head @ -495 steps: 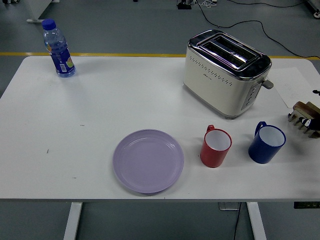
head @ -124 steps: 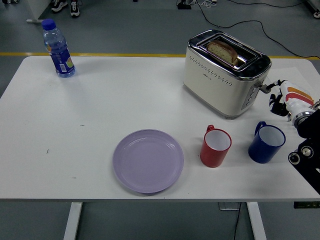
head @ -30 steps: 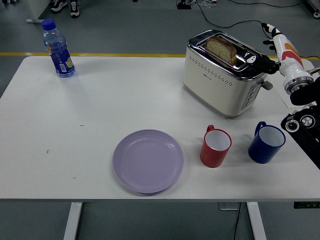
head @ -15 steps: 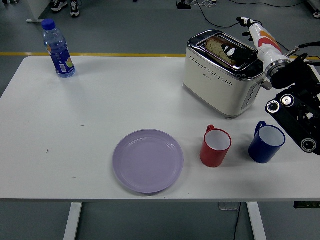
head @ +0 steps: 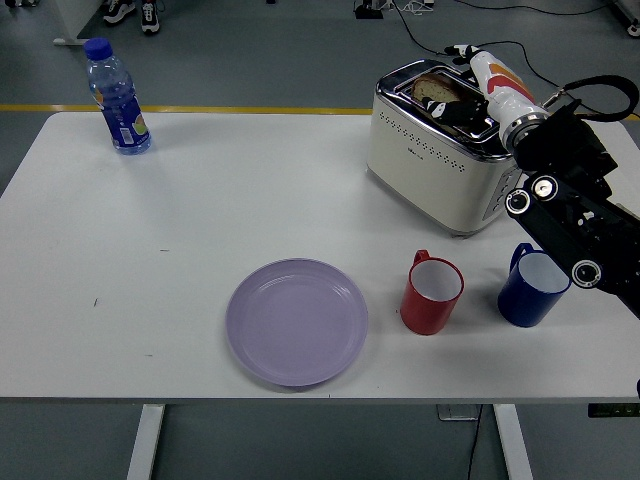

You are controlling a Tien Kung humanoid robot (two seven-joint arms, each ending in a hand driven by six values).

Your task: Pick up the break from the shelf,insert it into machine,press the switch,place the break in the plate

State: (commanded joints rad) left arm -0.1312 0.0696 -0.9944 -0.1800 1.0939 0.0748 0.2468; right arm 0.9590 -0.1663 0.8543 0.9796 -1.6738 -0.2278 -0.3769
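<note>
Bright, even overhead light, soft shadows, sharp focus, glare on the toaster

A water bottle stands far left on the white table; a red mug beside a blue mug

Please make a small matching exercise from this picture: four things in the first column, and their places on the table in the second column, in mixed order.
Things:
1. water bottle
2. purple plate
3. bread slice
4. blue mug

Places:
A. in the toaster slot
B. far left corner
C. near edge, middle
D. right of the red mug

Pairs: 1-B, 2-C, 3-A, 4-D
</note>
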